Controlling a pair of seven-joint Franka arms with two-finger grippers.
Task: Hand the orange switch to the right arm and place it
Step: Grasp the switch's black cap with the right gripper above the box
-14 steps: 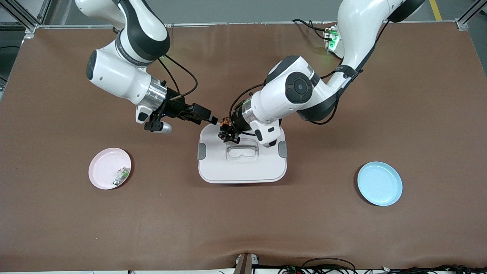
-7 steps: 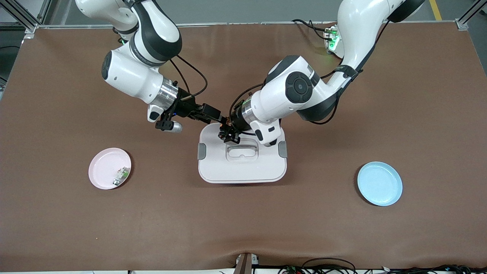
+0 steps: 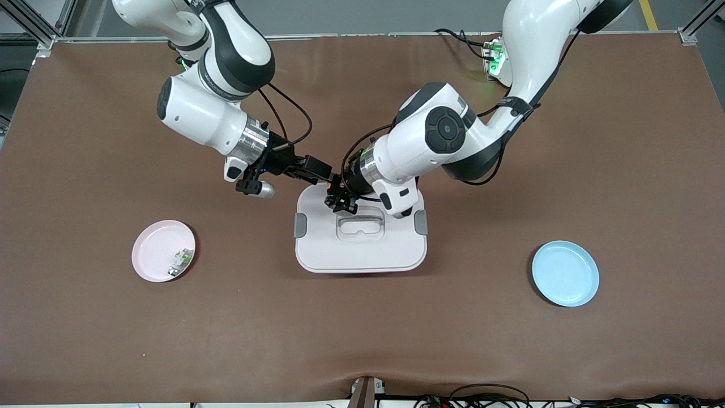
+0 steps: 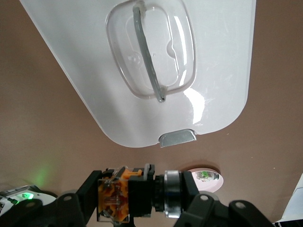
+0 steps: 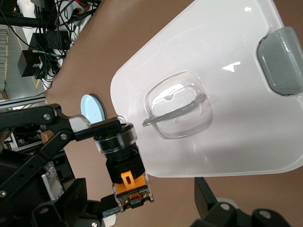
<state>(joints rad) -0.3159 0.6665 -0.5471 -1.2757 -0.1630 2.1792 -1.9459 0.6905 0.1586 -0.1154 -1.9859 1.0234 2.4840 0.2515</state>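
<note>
The white lidded box point(image 3: 360, 241) is sitting mid-table, between the pink plate point(image 3: 157, 250) and the blue plate point(image 3: 565, 273). Over its edge toward the arms' bases the two grippers are meeting. The left gripper point(image 3: 335, 195) is clamping the orange switch point(image 3: 334, 185) – held in the air above the lid. The right gripper point(image 3: 324, 178) is standing wide open, its fingers point(image 5: 207, 195) flanking the switch, not gripping it.

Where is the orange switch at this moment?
The orange switch is held off the table in the shut left pincer, over the white lidded container's edge farthest from the front camera, with the open right pincer around it.
</note>
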